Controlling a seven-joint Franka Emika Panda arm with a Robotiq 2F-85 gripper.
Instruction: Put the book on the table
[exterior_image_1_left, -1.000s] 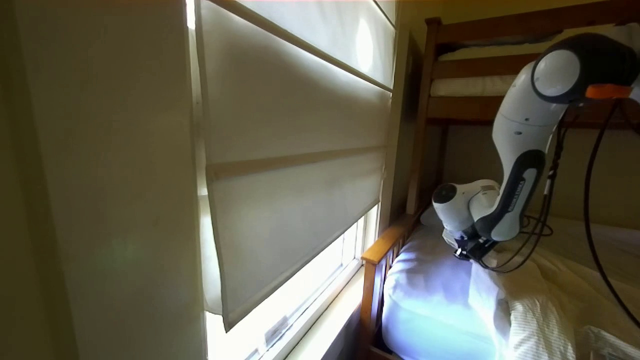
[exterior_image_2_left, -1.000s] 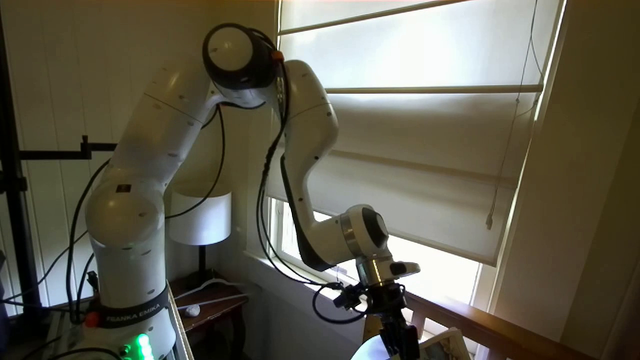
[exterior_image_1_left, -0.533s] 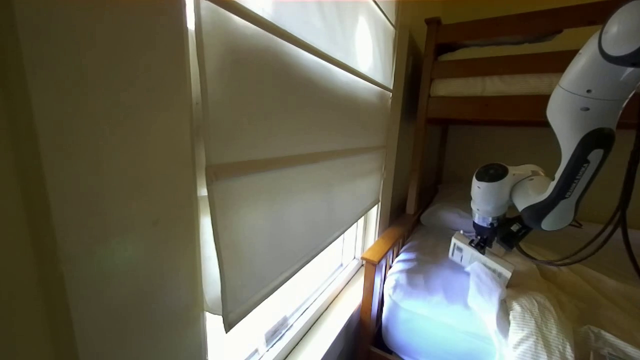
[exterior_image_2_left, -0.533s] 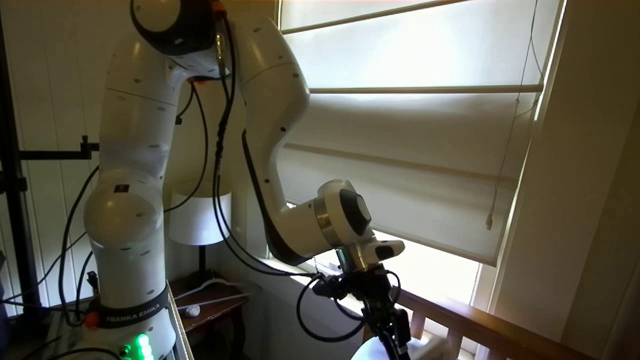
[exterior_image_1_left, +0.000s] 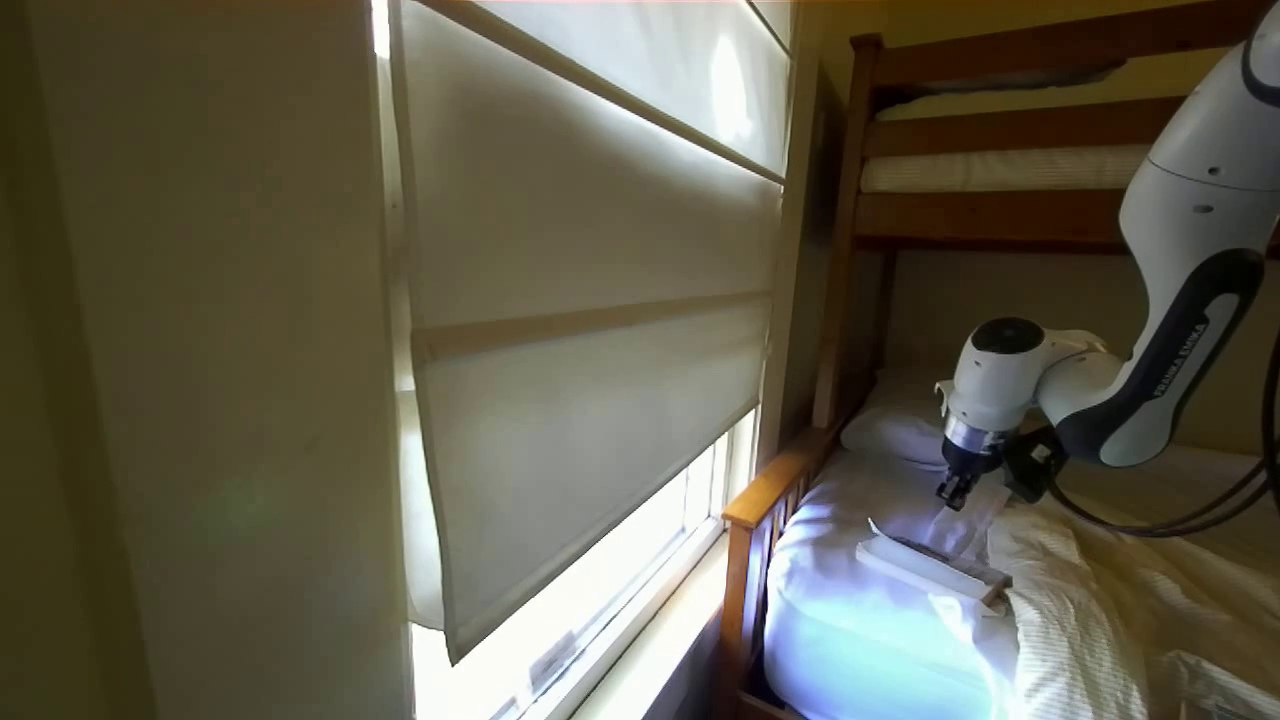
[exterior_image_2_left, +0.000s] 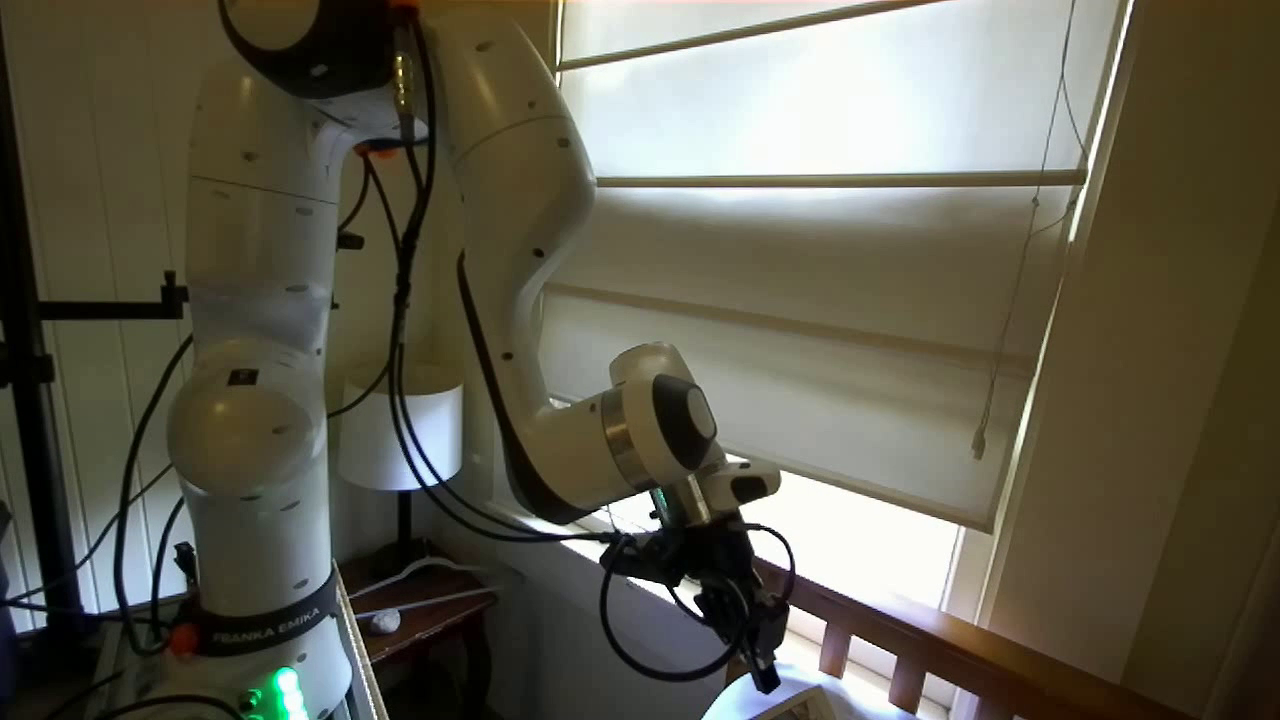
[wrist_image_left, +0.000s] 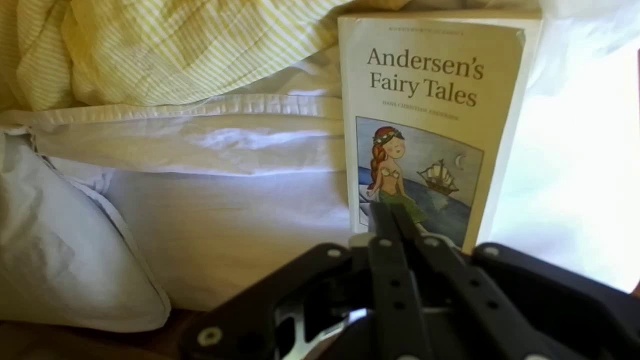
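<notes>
Table (exterior_image_1_left: 850, 620): in an exterior view, a bed dressed in white, with a slatted wooden rail (exterior_image_1_left: 775, 486) along the edge by the window (exterior_image_1_left: 650, 545).
Book (exterior_image_1_left: 922, 568): lying on the table near the edge closest to this camera, curling up at its rail-side end.
End effector (exterior_image_1_left: 953, 496): above the book, apart from it.
Pillow (exterior_image_1_left: 890, 432): at the table's far corner, beside the rail.
Robot arm (exterior_image_2_left: 525, 250): in an exterior view, white, angled down over the table; part of the book shows at the bottom border.
Lamp (exterior_image_2_left: 400, 435): white-shaded, on a small wooden stand (exterior_image_2_left: 430, 618) near the arm's base.
Blind (exterior_image_2_left: 800, 260): pale, partly lowered over the window in both exterior views.
Front cover (wrist_image_left: 425, 125): in the wrist view, face up, titled "Andersen's Fairy Tales", with a red-haired mermaid and a sailing ship.
Fingers (wrist_image_left: 384, 222): pressed together, the end effector clenched, tips over the lower part of the cover's picture.
</notes>
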